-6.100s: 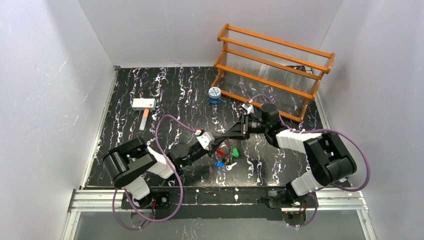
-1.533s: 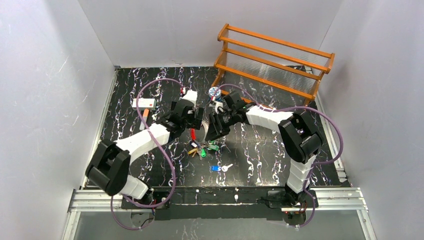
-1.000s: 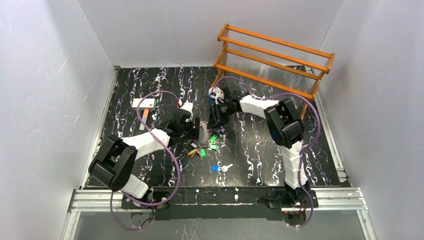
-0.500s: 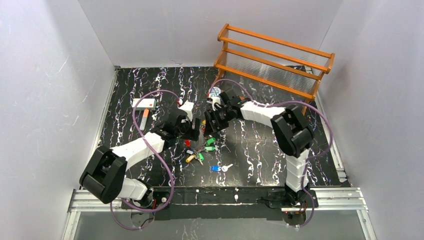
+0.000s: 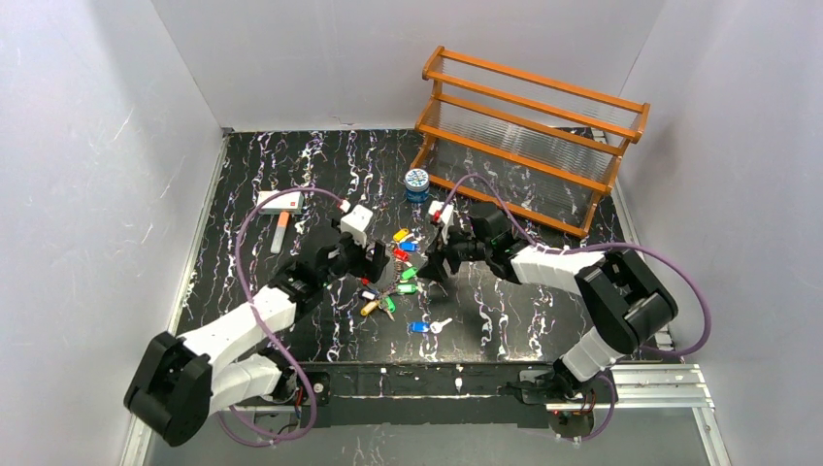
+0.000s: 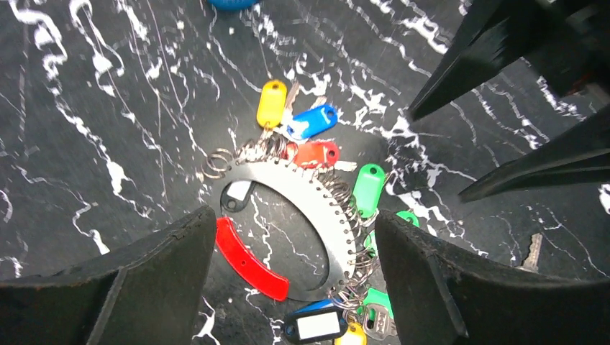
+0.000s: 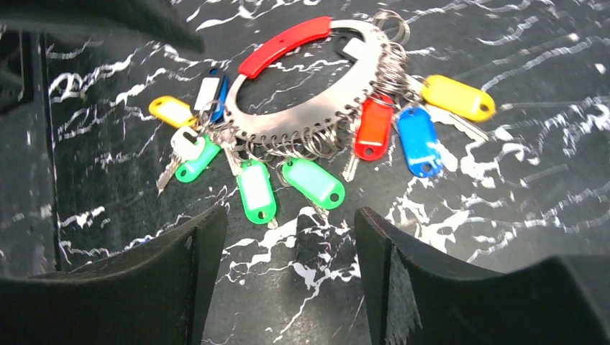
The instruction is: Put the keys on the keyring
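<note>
Left wrist view: my left gripper [image 6: 295,233] is released, jaws wide apart, with nothing between them. The keyring [image 6: 309,195] lies flat on the table [image 6: 108,108] directly below the gap. Yellow, blue, red and green keys [image 6: 311,121] fan out along its toothed outer edge.

Right wrist view: my right gripper [image 7: 288,223] is likewise released and holds nothing. The keyring [image 7: 309,118] lies just ahead of its fingertips, not touching them.

Change: about a second ago both grippers were closed in on the ring farther back, near the blue tin [image 5: 416,184], and the ring appeared to be carried between them. Both arms have since drawn back and both sets of jaws have spread. The ring now rests between the two grippers.

Meaning, as a judgement: the ring has been set down with most keys attached. One blue-headed key [image 5: 419,327] lies loose nearer my bases, apart from the ring, so threading is not finished.
</note>
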Motion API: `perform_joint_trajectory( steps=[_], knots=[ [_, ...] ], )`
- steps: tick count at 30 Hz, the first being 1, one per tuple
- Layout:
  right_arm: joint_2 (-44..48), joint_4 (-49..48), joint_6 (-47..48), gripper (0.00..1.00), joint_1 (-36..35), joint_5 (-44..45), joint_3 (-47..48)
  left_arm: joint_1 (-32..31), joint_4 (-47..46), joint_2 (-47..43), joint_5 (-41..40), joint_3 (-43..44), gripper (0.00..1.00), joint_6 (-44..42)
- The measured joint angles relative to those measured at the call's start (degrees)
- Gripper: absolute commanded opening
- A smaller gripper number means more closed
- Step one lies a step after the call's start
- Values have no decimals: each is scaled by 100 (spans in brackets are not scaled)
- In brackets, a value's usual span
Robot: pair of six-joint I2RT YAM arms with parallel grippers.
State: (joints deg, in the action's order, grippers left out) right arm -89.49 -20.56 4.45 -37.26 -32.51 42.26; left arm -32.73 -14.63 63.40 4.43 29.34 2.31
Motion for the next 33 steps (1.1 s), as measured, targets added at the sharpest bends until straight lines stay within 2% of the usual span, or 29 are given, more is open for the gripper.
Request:
perform_joint_trajectory(
  steps=[8, 12, 16, 22, 33],
  knots=[
    [-647, -557, 1733, 68, -72, -1095, -35, 0, -938, -922, 221, -767, 80, -387],
    [-789, -649, 2673, 64, -273, -1137, -35, 0, -1134, -1093, 247, -1023, 80, -374],
    [-925, -726, 3418, 54, -686, -761, -35, 0, -1250, -1165, 251, -1078, 80, -317],
    [-1141, -1257, 3797, 36, -1141, 127, -63, 0, -1364, -1182, 267, -1139, 80, -205],
    [-1145, -1912, 3856, 32, -1156, 826, -219, 0, -1480, -1180, 291, -1274, 81, 57]
  ],
)
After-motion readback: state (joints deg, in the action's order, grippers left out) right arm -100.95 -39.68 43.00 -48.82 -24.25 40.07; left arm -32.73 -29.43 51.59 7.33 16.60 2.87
